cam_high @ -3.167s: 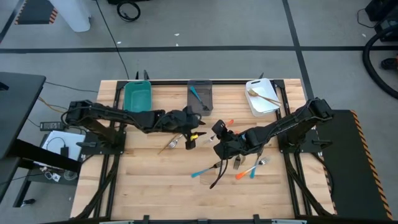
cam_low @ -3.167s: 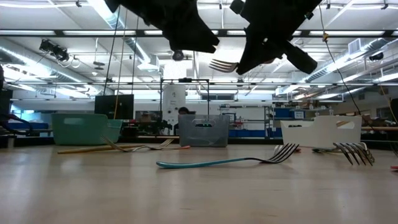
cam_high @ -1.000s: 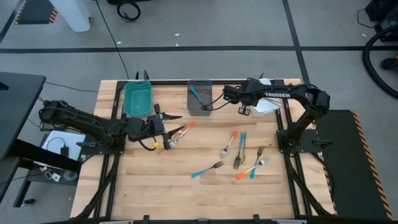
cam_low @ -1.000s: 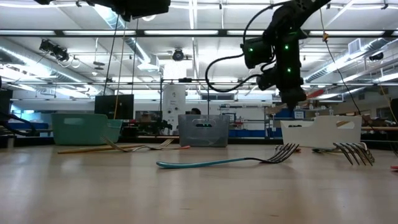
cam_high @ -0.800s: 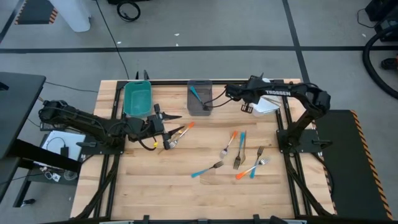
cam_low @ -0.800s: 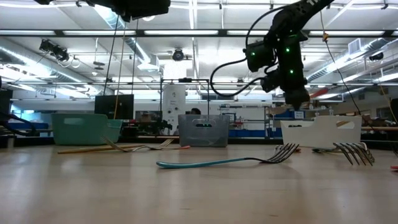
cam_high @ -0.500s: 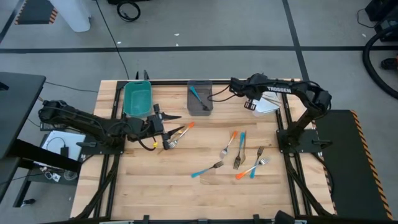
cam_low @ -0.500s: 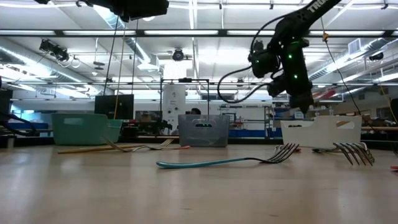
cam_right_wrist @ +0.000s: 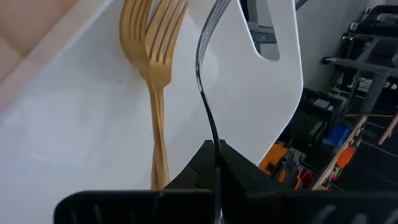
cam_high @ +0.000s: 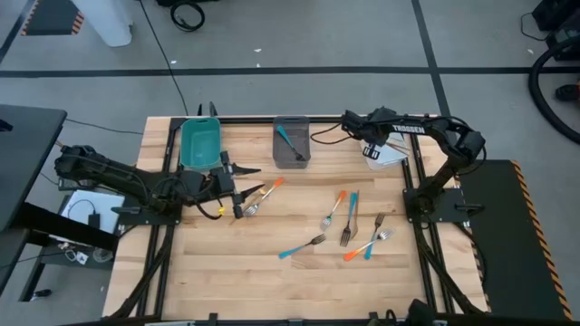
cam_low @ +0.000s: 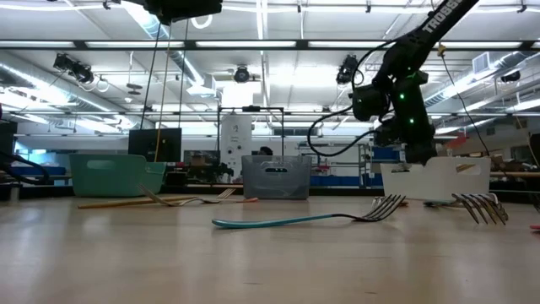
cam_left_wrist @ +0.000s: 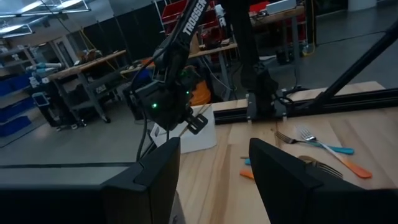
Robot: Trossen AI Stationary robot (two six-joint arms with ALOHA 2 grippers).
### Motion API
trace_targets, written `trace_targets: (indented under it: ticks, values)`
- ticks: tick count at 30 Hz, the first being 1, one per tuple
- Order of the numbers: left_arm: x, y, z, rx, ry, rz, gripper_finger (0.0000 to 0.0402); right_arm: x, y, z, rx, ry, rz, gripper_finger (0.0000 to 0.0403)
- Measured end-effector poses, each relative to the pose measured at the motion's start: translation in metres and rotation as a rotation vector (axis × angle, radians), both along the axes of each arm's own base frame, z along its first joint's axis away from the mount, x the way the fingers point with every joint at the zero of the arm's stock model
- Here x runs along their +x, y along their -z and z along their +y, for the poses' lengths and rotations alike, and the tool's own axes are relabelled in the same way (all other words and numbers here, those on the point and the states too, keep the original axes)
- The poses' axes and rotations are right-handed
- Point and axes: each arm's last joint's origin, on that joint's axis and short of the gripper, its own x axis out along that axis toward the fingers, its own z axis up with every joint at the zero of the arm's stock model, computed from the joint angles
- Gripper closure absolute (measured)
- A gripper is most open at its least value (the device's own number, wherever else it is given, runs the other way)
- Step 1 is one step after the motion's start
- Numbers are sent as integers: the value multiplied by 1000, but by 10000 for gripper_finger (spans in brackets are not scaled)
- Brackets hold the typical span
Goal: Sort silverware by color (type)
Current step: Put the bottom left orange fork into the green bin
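My right gripper (cam_high: 370,152) hangs over the white bin (cam_high: 391,154) at the far right, shut on a thin fork (cam_right_wrist: 208,74) seen edge-on, its tines ahead of the fingers. A golden fork (cam_right_wrist: 155,68) lies in that bin. My left gripper (cam_high: 240,188) stands open and level at the left, beside an orange-handled fork (cam_high: 265,189) lying on the table. Several forks with orange or blue handles (cam_high: 352,222) lie flat mid-table, and a blue one (cam_low: 304,219) lies nearest the low camera. Another blue fork (cam_high: 287,140) rests in the grey bin (cam_high: 292,156). My right gripper pinches the fork between its two fingers, and the fork's neck (cam_right_wrist: 213,134) comes out at the fingertips. The part behind it is hidden between the fingers. The fingers slant down from the table's right, along the fork. The fork is lifted clear above the bin's floor.
A teal bin (cam_high: 200,143) stands at the far left, next to the grey one. A black rail frame (cam_high: 412,195) runs along the table's sides. Bare wood (cam_high: 272,281) lies toward the near edge.
My right gripper has carried the fork from beside the grey bin toward the table's right edge and down, coming over the white bin. It has stayed shut and tipped further downward.
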Motion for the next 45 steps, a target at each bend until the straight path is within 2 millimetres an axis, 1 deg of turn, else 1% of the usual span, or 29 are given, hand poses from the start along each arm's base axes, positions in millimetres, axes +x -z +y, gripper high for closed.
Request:
trace_targets:
  ticks: [10, 18, 29, 35, 39, 41, 44, 45]
  values:
    - [0, 0, -2, 0, 9, 0, 201, -6, 16, -4, -15, -29, -12, 395]
    - [0, 0, -2, 0, 9, 0, 201, -9, 20, -4, 22, -8, -66, 393]
    - [0, 0, -2, -6, 8, -2, 201, -8, 21, -5, 27, -10, -85, 341]
    - [0, 0, -2, -6, 8, -2, 201, -8, 21, -5, 27, -13, -84, 331]
    - [0, 0, -2, -6, 8, -2, 201, -8, 21, -6, 51, -16, -113, 336]
    - [0, 0, -2, -6, 8, -2, 201, -7, 22, -7, 64, -12, -148, 351]
    - [0, 0, -2, -6, 8, -2, 201, -8, 22, -9, 66, -6, -164, 388]
    - [0, 0, -2, -6, 8, -2, 201, -8, 23, -9, 71, -6, -171, 393]
